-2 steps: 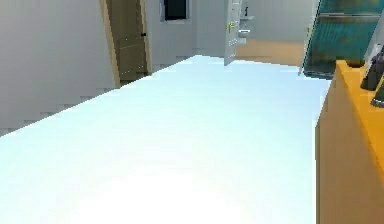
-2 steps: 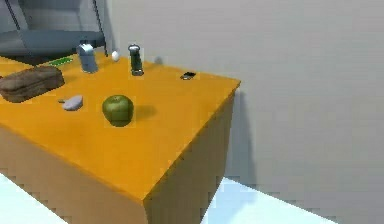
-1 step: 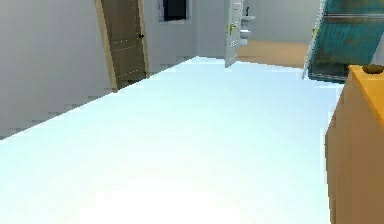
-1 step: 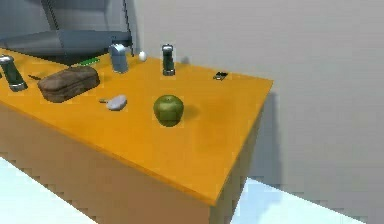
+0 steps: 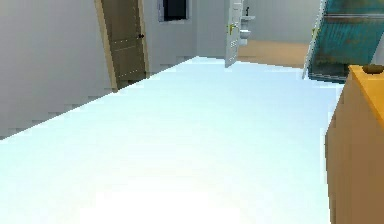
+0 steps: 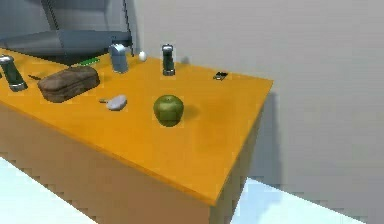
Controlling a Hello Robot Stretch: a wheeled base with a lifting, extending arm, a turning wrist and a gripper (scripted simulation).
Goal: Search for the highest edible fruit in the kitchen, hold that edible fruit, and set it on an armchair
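Spotting 1 green apple [image 6: 169,110] between the counter's [image 6: 232,128] long edges, we judge grasping and armchair delivery remain; we cannot tell the pincer's state.

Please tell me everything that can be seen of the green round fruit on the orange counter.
The green fruit is round like an apple, dull olive green with a smooth skin and a small dimple on top. It looks whole and sits upright on the orange counter, touching nothing else. A small pale object lies apart to its left in the picture.
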